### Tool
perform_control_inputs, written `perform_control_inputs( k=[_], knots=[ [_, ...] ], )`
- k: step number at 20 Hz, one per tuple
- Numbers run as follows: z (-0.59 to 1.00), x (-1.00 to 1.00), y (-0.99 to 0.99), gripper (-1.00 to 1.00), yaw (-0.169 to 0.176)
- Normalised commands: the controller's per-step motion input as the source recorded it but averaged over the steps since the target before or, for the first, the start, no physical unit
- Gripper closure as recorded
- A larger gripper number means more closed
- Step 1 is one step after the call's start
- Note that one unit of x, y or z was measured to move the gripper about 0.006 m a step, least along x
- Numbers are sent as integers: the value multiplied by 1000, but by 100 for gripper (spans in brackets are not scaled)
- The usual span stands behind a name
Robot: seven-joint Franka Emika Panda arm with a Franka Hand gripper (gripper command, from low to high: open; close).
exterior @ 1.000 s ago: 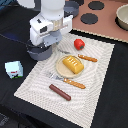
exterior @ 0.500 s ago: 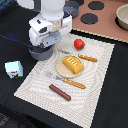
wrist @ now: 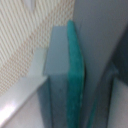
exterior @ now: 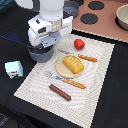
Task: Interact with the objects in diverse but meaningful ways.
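In the exterior view my gripper is lowered onto the grey pot at the left edge of the striped mat. The white hand hides the fingertips there. The wrist view is a blurred close-up of a grey and teal finger against a grey surface, so its state is unclear. The yellow bread piece lies on the tan plate. A red tomato sits behind the plate. The brown sausage lies at the mat's front. The milk carton stands off the mat on the exterior view's left.
An orange-handled fork lies in front of the plate and a knife beside it. A toy stove top with dark burners runs along the back, with a bowl at its right end.
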Motion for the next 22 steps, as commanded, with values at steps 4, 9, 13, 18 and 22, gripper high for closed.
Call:
perform_control_inputs(
  k=[4,9,13,18,22],
  knots=[
    [1000,79,-179,100,-109],
    [956,417,39,100,-91],
    [871,766,331,100,-33],
    [813,871,455,100,0],
    [780,861,487,100,0]
  ],
)
